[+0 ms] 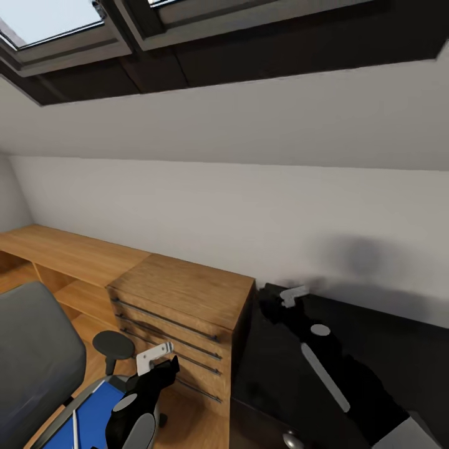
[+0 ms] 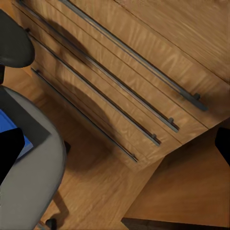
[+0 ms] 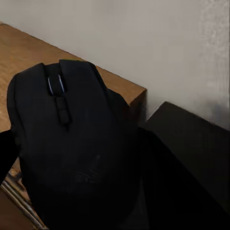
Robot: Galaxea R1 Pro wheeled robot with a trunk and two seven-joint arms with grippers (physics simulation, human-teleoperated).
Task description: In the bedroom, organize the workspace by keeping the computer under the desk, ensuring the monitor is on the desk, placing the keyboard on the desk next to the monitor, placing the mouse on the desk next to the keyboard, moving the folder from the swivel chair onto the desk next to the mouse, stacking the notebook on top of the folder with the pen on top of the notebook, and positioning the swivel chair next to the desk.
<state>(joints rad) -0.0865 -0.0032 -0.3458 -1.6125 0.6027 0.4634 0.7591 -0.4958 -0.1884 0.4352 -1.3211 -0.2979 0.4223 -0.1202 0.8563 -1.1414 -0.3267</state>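
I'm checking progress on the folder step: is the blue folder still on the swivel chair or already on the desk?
Still on the chair. In the head view the folder lies flat on the swivel chair seat, beside the left gripper; the desk stands apart.

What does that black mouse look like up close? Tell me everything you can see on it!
The mouse is matte black, nearly the colour of the dark desk behind it. It has a rounded, humped back, a scroll wheel with a faint bluish rim between its two buttons, a small narrow button below the wheel, and a faint logo on its body. It sits close to the right wrist camera, apparently held in the right gripper, in front of the wooden drawer chest and pale wall.
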